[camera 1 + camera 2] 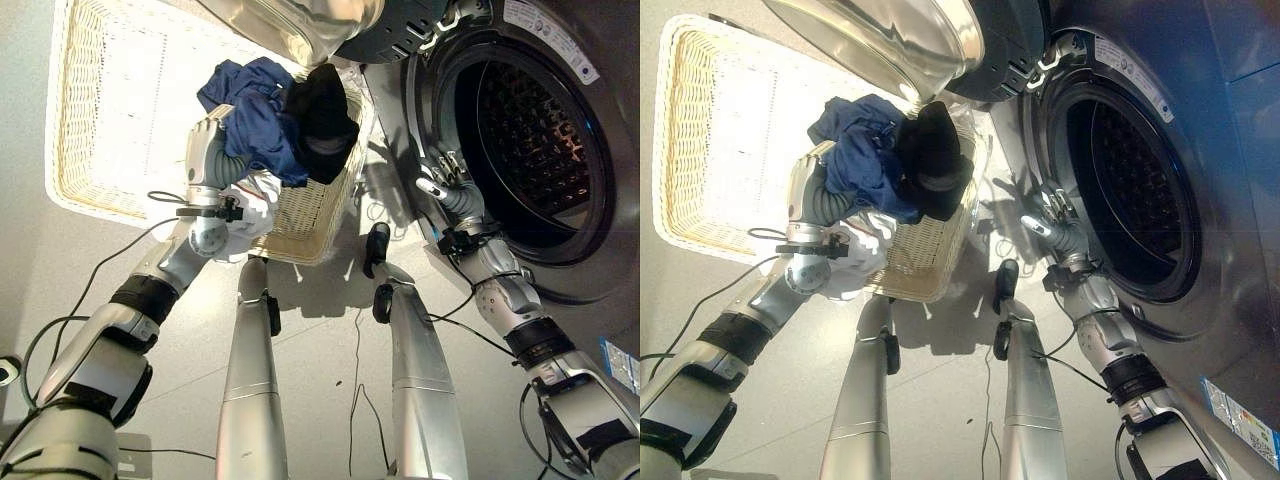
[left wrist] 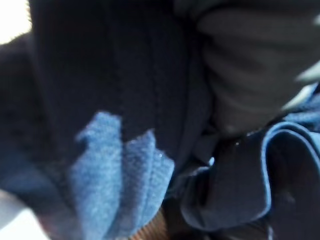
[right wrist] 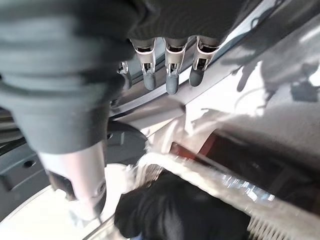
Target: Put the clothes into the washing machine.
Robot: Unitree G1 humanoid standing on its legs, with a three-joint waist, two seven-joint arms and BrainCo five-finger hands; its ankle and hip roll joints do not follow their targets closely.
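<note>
Left hand (image 1: pixel 215 140) buried in blue-and-black clothes (image 1: pixel 285 120) lifted above basket (image 1: pixel 100 110); finger state cannot tell. Right hand (image 1: pixel 445 185) empty, fingers relaxed at washing machine (image 1: pixel 540 150) opening. Clothes soft, light, droopy; hold bunched middle.

Two silver-grey jointed metal arms with black bands, a dark ribbed wrist cover, and the right hand (image 3: pixel 167 65) of silver fingers (image 3: pixel 171 75) tipped in dark rubber

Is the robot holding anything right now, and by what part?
The left hand is buried in a bundle of blue and black clothes lifted above the basket; its grip is hidden. The right hand holds nothing.
</note>
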